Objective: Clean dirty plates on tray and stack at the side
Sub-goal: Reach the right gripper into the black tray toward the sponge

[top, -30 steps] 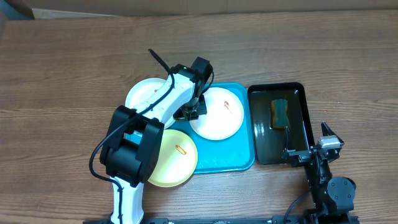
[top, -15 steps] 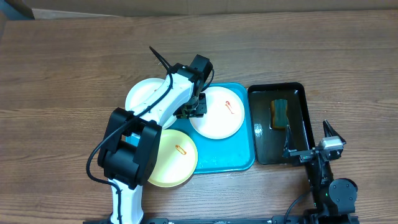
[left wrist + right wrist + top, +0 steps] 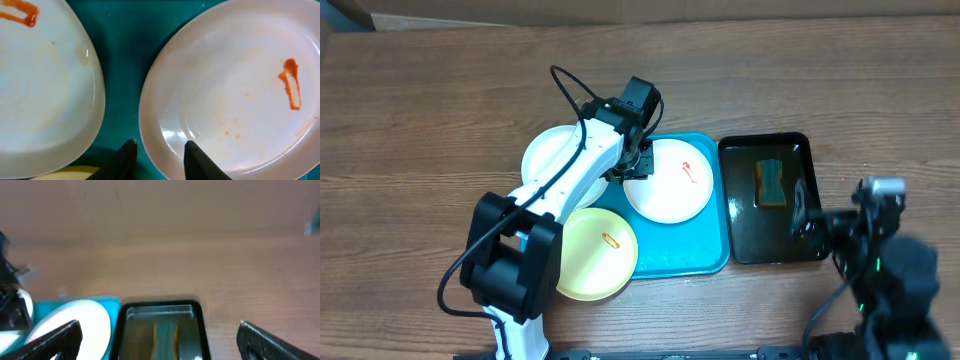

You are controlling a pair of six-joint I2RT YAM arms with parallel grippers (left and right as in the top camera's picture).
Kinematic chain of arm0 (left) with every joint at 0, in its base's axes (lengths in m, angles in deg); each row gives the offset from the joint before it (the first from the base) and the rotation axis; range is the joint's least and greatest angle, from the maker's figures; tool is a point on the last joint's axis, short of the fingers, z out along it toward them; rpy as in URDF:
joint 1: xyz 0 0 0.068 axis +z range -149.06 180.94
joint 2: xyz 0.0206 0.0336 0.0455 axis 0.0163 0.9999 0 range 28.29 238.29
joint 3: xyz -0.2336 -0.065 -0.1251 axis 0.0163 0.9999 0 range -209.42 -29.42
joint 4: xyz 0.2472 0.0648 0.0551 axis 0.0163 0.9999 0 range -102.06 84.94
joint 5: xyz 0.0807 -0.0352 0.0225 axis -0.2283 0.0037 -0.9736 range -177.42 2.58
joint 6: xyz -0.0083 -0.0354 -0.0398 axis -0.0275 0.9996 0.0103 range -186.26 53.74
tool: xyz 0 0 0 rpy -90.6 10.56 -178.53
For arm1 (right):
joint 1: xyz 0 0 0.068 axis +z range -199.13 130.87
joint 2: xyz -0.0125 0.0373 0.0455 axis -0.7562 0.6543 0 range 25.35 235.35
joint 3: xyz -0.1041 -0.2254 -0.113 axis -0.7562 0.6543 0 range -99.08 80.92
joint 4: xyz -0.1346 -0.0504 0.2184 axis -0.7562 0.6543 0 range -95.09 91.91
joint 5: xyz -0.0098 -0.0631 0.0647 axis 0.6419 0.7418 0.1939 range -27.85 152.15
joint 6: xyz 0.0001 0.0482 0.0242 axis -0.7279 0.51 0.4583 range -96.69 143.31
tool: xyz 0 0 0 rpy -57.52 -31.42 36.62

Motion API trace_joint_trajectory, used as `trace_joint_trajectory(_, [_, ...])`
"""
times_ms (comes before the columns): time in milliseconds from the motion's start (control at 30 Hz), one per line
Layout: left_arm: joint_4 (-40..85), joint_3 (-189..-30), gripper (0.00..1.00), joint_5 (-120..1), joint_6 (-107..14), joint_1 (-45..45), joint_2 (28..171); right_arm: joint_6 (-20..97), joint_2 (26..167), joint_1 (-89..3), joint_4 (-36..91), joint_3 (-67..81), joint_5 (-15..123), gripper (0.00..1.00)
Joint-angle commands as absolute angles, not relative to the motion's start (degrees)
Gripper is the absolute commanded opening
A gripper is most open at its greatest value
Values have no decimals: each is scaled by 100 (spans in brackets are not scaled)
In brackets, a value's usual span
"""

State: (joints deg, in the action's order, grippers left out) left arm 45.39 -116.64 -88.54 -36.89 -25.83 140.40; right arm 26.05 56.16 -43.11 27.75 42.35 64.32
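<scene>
Since the far-left white plate [image 3: 550, 155] lies just beside the right-hand white plate [image 3: 670, 180] in the tray [image 3: 705, 255], a lift could knock the two together. The left claw [image 3: 160, 146] hovers part-open above the right-hand plate's left rim, not clamped; a shallow bite may let it slip. Right claw [image 3: 159, 326], wide open and empty, hangs by the black tray [image 3: 790, 245]; reaching left risks fouling the left arm [image 3: 580, 170].

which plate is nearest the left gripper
The rightmost plate, white, on the tray; the left gripper hovers above its rim. The other white plate and yellow-green plate lie left of it.
</scene>
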Motion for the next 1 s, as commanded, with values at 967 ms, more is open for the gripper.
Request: trace_joint_trajectory(967, [4746,-11577,38,-9248,-3582,-2919,13662,3558,12064,-4287,4028,1932,6360,80])
